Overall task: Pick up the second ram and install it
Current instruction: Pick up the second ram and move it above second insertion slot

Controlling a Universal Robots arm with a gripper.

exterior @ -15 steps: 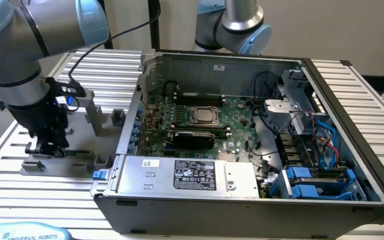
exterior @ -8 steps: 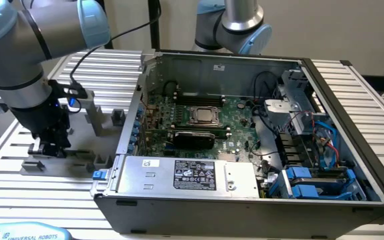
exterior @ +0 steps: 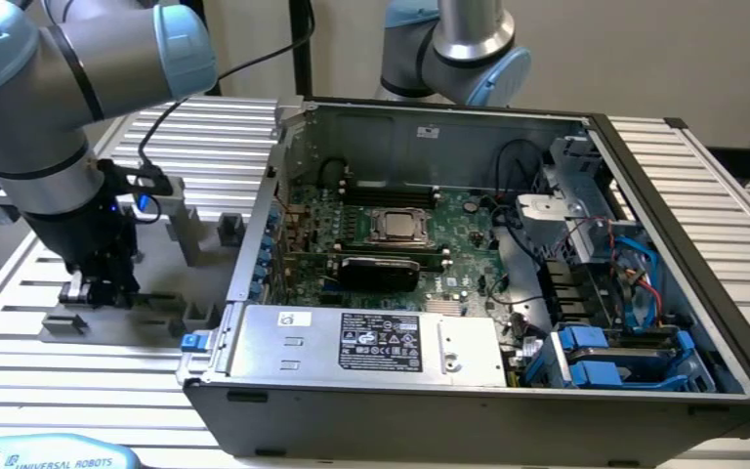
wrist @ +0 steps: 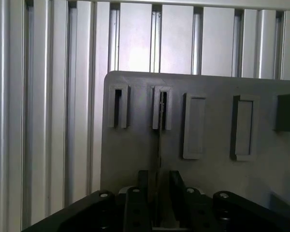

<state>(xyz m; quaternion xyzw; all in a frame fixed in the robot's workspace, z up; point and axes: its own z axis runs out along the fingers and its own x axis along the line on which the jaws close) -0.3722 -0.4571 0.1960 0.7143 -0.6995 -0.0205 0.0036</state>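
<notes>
the black end effector (wrist: 158,181), jaws parted, straddles the thin ram (wrist: 159,135) unclamped; it stands edge-on in a grey slotted holder (wrist: 212,179) on the ribbed aluminium worktop (wrist: 53,121), at the case's (exterior: 349,420) nine o'clock.

The second ram (wrist: 159,140), a thin, flat, long memory stick, is seen edge-on, so it shows as a narrow dark line and the colour of its faces and its chips cannot be told. It stands on its long edge, straight and not tilted, in the flat grey plastic holder (wrist: 130,154) that lies on the ribbed aluminium table (wrist: 48,96). Its far end sits in one of the holder's two narrow slots, the one beside the wider rectangular recesses. Its near part runs between the dark jaws of the gripper (wrist: 158,176), which stand one on each side of it with a small gap to each face.
</notes>
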